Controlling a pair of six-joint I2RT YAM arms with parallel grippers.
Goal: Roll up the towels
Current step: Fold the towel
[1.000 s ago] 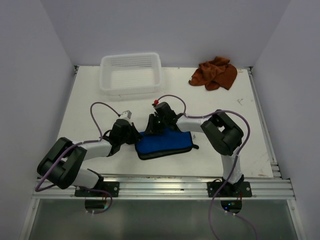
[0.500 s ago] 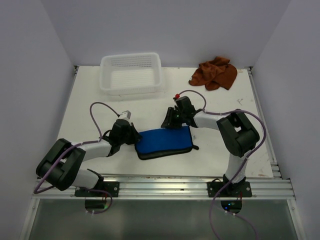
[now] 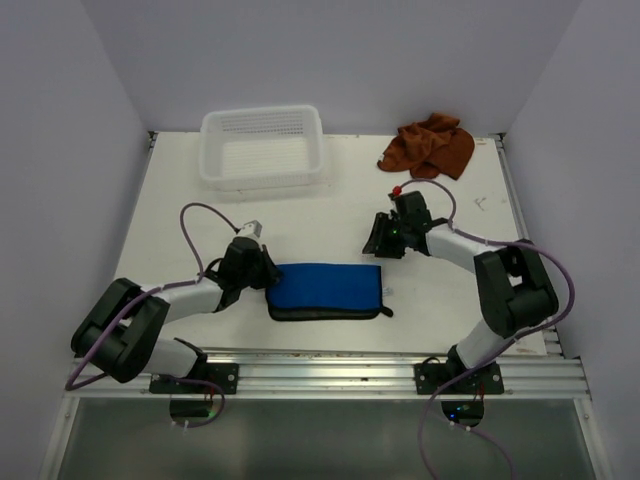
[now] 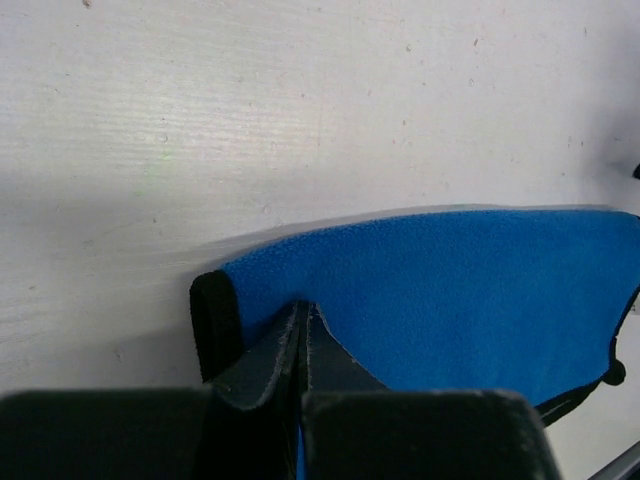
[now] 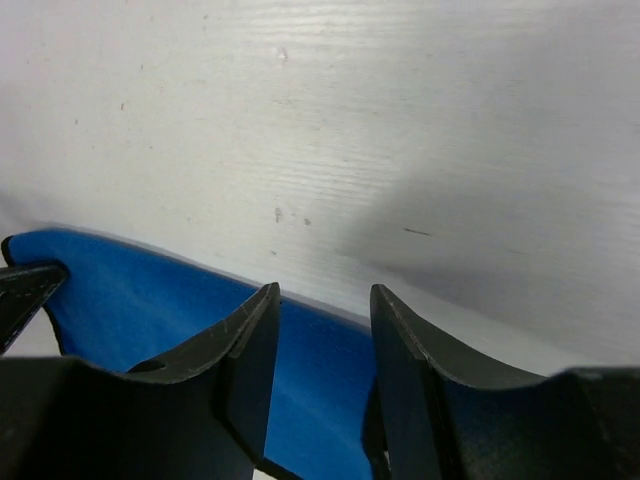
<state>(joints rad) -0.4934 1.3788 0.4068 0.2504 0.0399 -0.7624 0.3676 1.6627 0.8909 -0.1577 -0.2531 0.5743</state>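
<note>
Reach to the blue towel [image 3: 327, 290] shortest for the left hand [image 3: 265, 273], clamped shut on its left end – a folded strip, long axis left to right on the near worktop [image 3: 330, 215]. Right hand [image 3: 379, 240] half open, empty, just off the far right corner. Rust-brown towel [image 3: 430, 147] and white basket [image 3: 262, 181] well apart at the far edge – nothing in the way.

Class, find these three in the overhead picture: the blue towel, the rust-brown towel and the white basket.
blue towel [image 3: 330, 288], top view, middle of its folded upper face.
rust-brown towel [image 3: 432, 146], top view, middle of the crumpled heap.
white basket [image 3: 262, 176], top view, its near mesh wall.
</note>
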